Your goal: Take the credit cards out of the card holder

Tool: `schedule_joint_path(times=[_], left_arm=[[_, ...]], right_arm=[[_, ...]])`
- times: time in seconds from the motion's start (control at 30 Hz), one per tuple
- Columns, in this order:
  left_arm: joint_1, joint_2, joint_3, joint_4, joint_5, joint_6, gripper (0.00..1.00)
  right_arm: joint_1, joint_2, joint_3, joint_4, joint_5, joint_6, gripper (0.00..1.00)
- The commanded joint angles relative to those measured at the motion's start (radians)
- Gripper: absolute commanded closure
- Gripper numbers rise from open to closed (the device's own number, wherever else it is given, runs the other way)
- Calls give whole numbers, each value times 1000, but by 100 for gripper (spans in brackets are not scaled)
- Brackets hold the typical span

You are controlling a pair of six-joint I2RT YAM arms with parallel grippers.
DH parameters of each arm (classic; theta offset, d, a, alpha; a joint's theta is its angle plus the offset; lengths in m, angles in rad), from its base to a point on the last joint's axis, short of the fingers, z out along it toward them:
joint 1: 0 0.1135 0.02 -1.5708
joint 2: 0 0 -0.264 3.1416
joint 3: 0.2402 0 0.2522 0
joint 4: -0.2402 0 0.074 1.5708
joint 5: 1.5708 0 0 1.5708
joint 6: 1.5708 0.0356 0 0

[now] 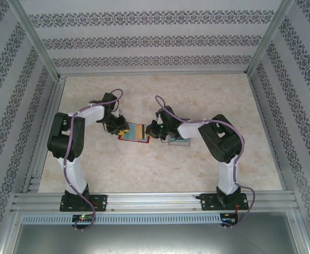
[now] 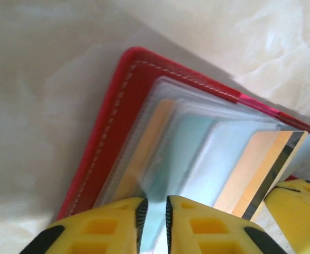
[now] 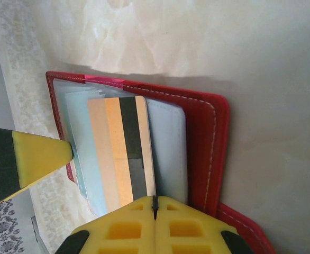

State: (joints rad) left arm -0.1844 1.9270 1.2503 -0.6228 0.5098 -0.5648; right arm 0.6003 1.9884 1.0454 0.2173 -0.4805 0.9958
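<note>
Closest to its own wrist camera, the right pincer [image 3: 155,203] is closed tight, its two yellow pads meeting on the long edge of a beige-gold card [image 3: 120,148] with a black stripe. The left pincer [image 2: 155,211] stands a slit open at the opposite side of the card holder [image 3: 202,137]. A clear pocket sheet's edge runs between its pads with room to spare, so I judge it grips nothing. The card holder lies open on the desk [image 3: 261,63], between the two pincers and roughly mid-desk in the overhead view.

The step in hand seems to be drawing the beige-gold card out. To do it well, the pull should run straight along the card's short side, in line with the pocket mouth. It should also stay low, so the card neither bends nor lifts the pocket leaves. The holder looks light and would likely slide along with the card. The left pincer ought therefore to pinch or press the pocket edge as an anchor while the right draws away.

Counted: two pincers, one card holder, and three cards I can make out in it. These are the beige-gold one in the grip, a teal card [image 2: 184,153] in a pocket, and an orange-gold card [image 2: 144,148] nearer the stitched red cover. A pale flat thing [image 1: 179,142] under the right arm is too small to name
</note>
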Motion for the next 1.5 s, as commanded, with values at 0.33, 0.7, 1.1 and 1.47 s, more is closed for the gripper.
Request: schedule_joint_path(times=[0.33, 0.7, 1.1, 1.47], left_arm=[[-79, -86, 39, -2, 34, -18, 80], [-114, 46, 37, -20, -29, -1, 87], [-114, 59, 20, -25, -44, 2, 88], [-117, 63, 20, -26, -38, 4, 88]], right_arm=[[16, 28, 26, -18, 8, -11, 100], [24, 37, 33, -15, 8, -7, 89], [35, 56, 56, 9, -15, -5, 84], [50, 48, 68, 11, -40, -18, 85]])
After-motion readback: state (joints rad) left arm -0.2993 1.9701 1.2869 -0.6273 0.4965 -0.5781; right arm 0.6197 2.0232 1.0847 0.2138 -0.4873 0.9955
